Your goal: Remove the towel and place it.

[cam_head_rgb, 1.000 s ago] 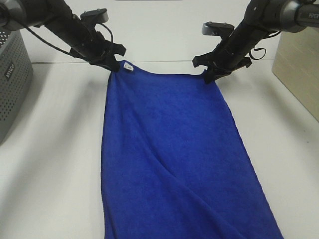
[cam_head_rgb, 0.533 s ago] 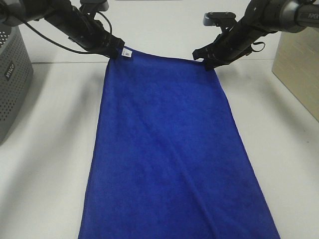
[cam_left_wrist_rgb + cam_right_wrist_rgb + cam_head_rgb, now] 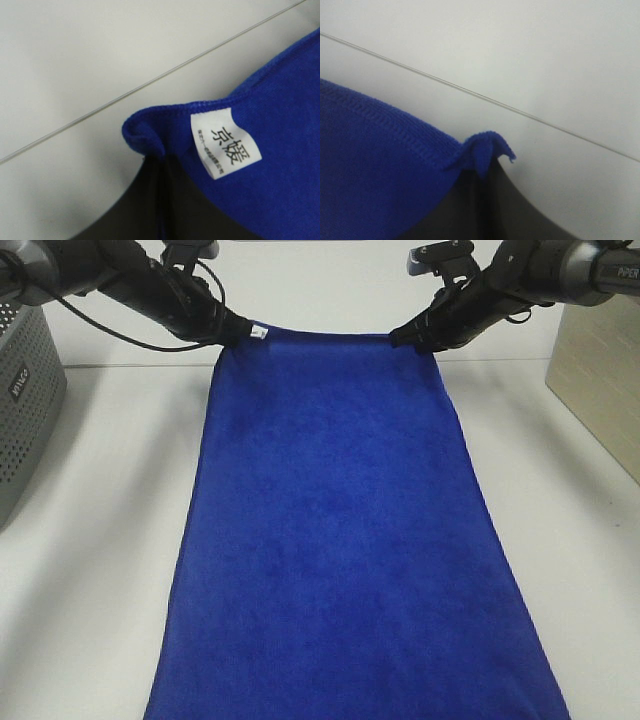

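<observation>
Towel [image 3: 340, 540] lies spread on the bench [image 3: 90, 540], long axis running from upper frame to lower edge. Left tool [image 3: 232, 332] pinches the tagged upper-left corner; right tool [image 3: 408, 340] pinches the upper-right corner. Both are pressed together on cloth, equally near. Remaining cloth extends away toward lower frame.

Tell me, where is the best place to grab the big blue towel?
Probably its two far corners, one per gripper, coming from the far side. The towel is wide and floppy, so holding both corners keeps its far edge stretched. That is how it is held now: the left gripper pinches the corner by the white tag, the right gripper the other corner.
</observation>
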You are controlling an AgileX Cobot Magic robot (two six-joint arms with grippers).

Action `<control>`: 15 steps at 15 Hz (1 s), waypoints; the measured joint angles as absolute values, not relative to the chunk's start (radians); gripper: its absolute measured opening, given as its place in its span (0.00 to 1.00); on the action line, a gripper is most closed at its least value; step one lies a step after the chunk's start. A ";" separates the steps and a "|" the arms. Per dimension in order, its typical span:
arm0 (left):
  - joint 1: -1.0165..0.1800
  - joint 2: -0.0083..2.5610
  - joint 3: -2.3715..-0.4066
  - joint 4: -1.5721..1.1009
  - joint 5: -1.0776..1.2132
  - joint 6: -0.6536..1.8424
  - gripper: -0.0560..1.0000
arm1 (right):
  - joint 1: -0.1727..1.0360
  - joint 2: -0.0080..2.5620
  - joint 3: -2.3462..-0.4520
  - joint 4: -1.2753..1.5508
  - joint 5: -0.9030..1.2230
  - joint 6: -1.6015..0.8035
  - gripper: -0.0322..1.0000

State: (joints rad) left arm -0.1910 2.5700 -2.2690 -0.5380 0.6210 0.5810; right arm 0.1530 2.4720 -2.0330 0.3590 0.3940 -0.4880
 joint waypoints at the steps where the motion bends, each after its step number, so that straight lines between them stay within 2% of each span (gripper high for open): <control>1: -0.191 2.588 -2.269 -0.552 0.596 0.599 0.06 | 0.153 2.472 -2.033 0.345 0.372 -0.488 0.05; 15: -0.222 2.671 -2.283 -0.593 0.380 0.668 0.06 | 0.152 2.526 -2.030 0.330 0.222 -0.489 0.05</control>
